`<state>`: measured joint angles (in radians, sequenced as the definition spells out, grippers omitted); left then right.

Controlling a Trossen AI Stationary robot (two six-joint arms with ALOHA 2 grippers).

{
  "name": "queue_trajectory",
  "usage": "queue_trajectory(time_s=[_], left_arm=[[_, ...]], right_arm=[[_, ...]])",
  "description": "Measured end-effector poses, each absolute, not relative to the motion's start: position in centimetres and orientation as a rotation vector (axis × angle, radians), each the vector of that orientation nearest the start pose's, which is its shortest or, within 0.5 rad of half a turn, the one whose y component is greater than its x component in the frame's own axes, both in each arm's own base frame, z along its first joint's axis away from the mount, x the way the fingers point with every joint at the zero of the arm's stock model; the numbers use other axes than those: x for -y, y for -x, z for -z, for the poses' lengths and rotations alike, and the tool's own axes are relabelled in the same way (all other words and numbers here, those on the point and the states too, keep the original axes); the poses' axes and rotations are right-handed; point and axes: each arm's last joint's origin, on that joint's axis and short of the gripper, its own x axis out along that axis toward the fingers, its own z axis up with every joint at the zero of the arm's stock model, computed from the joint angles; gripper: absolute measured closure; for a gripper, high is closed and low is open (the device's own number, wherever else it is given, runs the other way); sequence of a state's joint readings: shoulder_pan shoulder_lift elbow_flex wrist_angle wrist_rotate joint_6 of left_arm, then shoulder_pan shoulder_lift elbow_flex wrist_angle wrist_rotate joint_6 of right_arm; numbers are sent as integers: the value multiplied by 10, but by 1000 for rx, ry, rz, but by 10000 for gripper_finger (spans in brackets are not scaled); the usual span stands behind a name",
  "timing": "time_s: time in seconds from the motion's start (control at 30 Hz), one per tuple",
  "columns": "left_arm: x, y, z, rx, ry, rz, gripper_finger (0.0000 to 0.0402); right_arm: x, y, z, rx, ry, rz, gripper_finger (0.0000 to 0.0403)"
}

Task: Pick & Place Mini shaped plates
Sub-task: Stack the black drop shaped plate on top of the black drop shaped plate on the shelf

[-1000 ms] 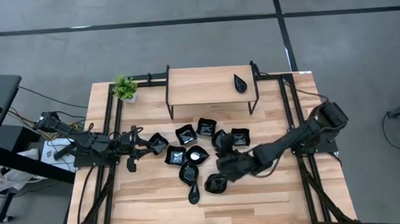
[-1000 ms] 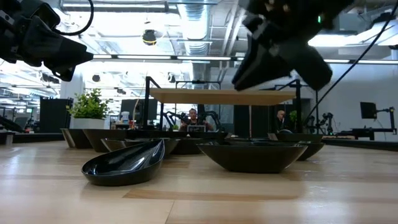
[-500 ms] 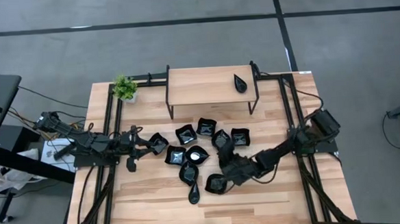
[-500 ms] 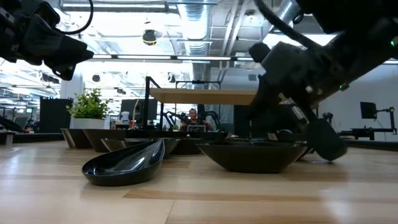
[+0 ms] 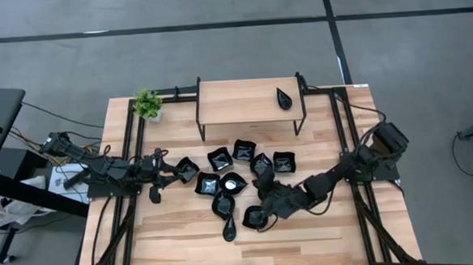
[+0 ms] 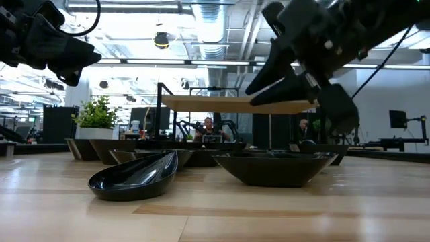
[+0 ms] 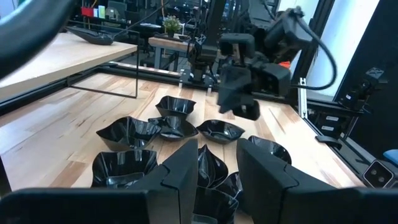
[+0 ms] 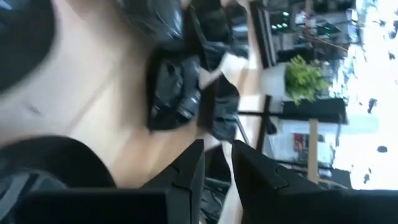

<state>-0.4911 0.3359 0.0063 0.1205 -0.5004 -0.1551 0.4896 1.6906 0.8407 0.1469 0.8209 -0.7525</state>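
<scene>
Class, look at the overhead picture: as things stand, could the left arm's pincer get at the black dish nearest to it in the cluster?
Probably yes. The left pincer hovers open right beside that dish, with only bare table between them. The right pincer works farther off.

Mini shaped plates [image 5: 233, 184], glossy black, clustered mid-table.
About ten small dishes, square, rounded and leaf-shaped, lie upright and close together, several touching; one teardrop dish [image 5: 284, 98] sits apart on the raised wooden shelf [image 5: 235, 104] behind them.
</scene>
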Motion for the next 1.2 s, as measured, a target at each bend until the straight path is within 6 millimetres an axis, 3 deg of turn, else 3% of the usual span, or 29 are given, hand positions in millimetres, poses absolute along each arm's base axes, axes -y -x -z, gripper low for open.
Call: queue_trajectory(time_s=[0.2,0.43,0.67,0.8,1.2], left_arm=[[41,-106,-149,-181,56,-23,289],[41,-106,-149,-175,59,-23,289],[41,-107,-150,-170,62,-22,289],[41,-107,-150,-166,64,-22,289],[41,-107,-151,-162,67,-22,289]], right_arm=[[-130,-311,-175,-800,1075,-36,326],[-115,-331,-189,-795,958,-139,326],[-105,-345,-173,-860,953,-111,326],[-105,-354,-175,-885,955,-117,326],[-100,-353,-175,-928,899,-188,326]])
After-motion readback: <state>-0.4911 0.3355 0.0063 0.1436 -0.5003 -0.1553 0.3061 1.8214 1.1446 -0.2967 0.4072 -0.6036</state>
